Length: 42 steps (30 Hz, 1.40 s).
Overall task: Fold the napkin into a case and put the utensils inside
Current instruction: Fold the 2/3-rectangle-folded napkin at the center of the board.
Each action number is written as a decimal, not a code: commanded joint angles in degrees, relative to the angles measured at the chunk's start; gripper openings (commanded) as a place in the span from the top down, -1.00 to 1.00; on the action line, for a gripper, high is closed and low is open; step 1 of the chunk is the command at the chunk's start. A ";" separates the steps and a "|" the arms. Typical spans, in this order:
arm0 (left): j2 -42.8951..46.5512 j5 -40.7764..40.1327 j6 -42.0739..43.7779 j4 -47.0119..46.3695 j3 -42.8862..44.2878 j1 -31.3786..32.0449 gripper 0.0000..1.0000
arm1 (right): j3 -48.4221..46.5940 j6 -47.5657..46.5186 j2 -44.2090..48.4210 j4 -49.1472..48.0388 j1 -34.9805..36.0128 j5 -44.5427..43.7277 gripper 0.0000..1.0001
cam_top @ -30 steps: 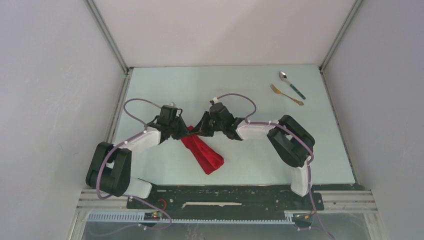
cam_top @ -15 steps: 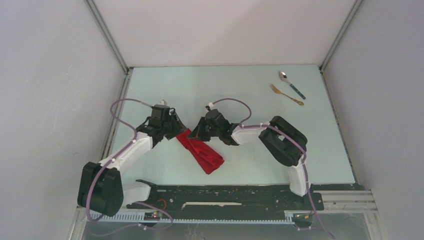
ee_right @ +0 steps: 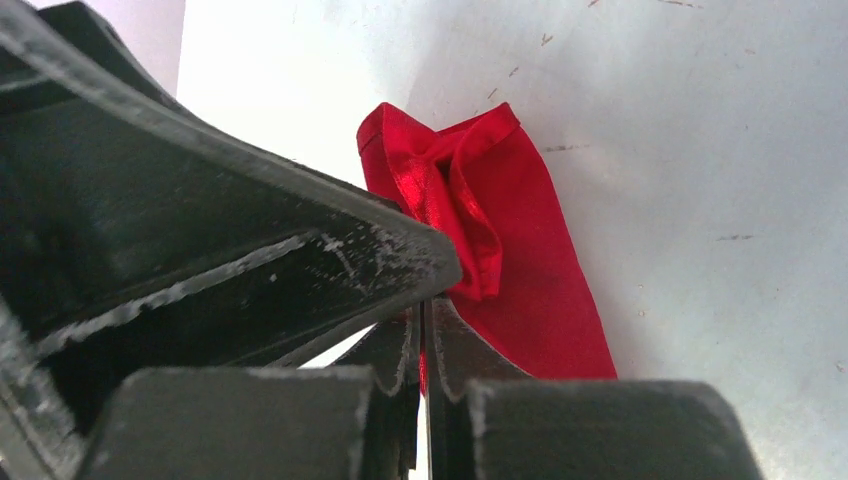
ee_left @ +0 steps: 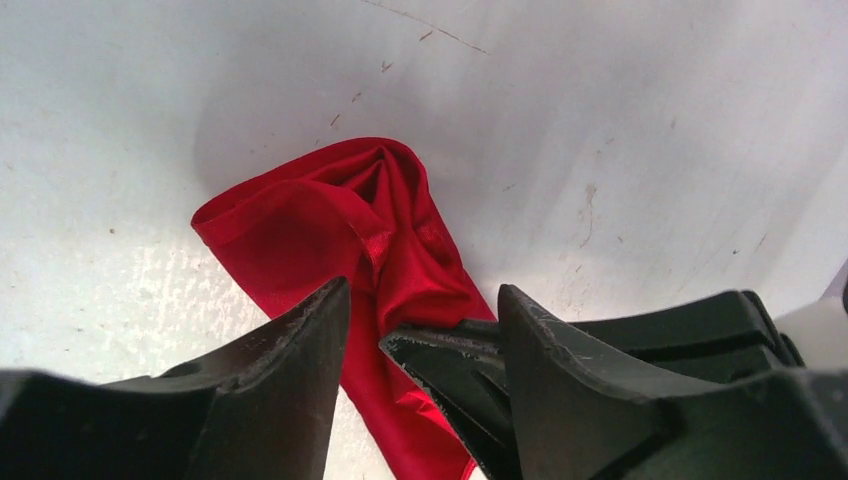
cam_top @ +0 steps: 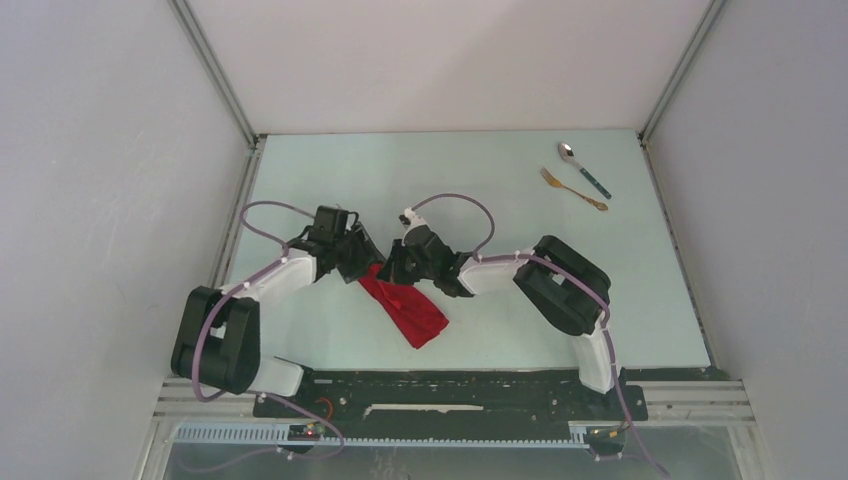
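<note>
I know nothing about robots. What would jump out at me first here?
The red napkin, folded into a narrow strip at centre, with the left arm and right arm bent over its far end. Then the spoon and gold fork, lying side by side at the back right.

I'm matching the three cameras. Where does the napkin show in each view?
Top external: napkin just below centre.
Left wrist: napkin at centre, running down to the bottom edge.
Right wrist: napkin right of centre.
Shared landmark: right gripper, shut on its crumpled end.
</note>
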<state>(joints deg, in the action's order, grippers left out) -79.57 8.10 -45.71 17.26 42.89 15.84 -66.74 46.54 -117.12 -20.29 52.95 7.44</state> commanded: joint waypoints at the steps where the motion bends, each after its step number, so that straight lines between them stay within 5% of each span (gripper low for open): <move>1: -1.55 1.71 -2.38 -1.41 2.65 -1.18 -0.19 | 0.29 -6.23 -0.28 -2.15 1.65 -3.01 1.00; 11: 2.04 3.98 -3.75 -1.41 0.07 -4.15 -0.29 | 1.49 -8.09 0.88 -5.26 1.70 -3.19 1.00; 17: -4.30 6.98 -4.32 0.00 2.25 -4.08 0.00 | 1.52 -9.66 0.89 -6.08 1.82 -3.24 1.00; 25: -6.12 9.35 -1.89 -0.67 2.63 -3.88 0.02 | 1.47 -11.11 0.75 -6.88 1.68 -2.33 1.00; 36: -7.03 9.78 1.21 -0.61 3.28 -3.78 0.64 | 0.29 -11.07 0.14 -7.16 1.29 0.63 0.96; 39: -7.41 8.83 2.33 0.36 3.79 -3.85 0.80 | 0.24 -10.25 0.43 -6.89 0.98 2.65 0.85; 42: -7.77 7.72 3.46 0.94 4.10 -3.88 0.94 | 0.29 -9.63 2.22 -3.37 0.57 3.46 0.54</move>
<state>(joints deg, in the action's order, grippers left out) -86.76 16.78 -45.34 17.78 44.80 12.03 -65.30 36.49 -117.12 -24.64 53.87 8.60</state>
